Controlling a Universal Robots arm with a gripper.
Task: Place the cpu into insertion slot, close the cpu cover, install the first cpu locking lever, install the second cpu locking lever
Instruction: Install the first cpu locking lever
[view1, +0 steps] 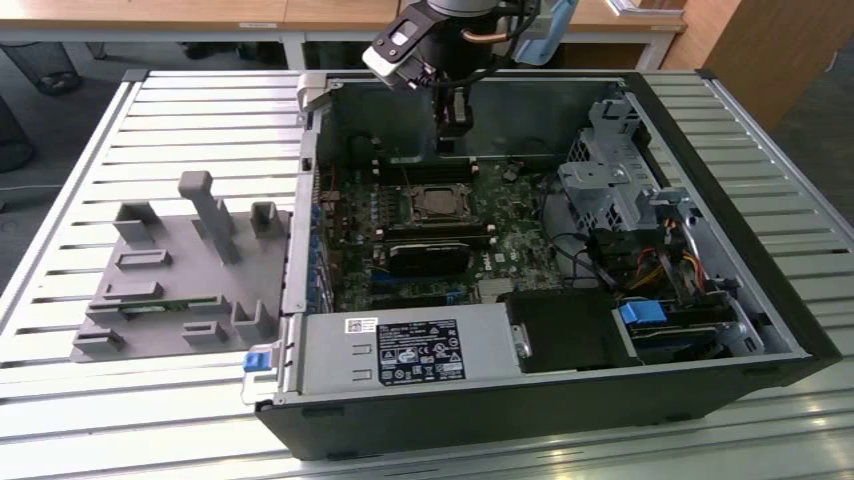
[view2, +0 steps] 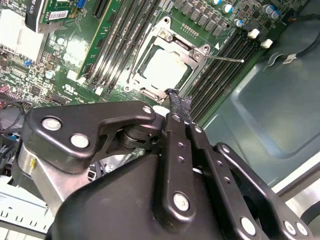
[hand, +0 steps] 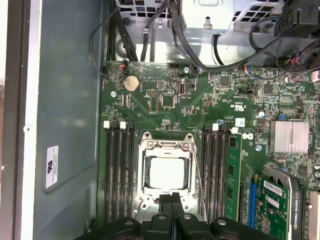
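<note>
The cpu (hand: 166, 172) (view2: 167, 67), a flat silver square, lies in the insertion slot (view1: 437, 203) on the green board. The cpu cover (hand: 166, 141) (view2: 172, 40), a silver frame, lies down around it. One thin locking lever (view2: 227, 59) (hand: 199, 182) stands away from the socket over the memory slots. A second lever (view2: 134, 65) runs along the opposite side. My gripper (hand: 172, 198) (view2: 175, 97) (view1: 454, 118) hangs above the socket's edge, shut, with nothing between its black fingertips.
The board sits inside an open black computer case (view1: 747, 330) on a slatted metal table (view1: 200, 110). Long black memory slots (hand: 120, 170) flank the socket. Cables (hand: 150, 30), a drive cage (view1: 614, 180) and a power supply (view1: 407, 350) crowd the case. A grey fixture (view1: 180, 270) stands at the exterior view's left.
</note>
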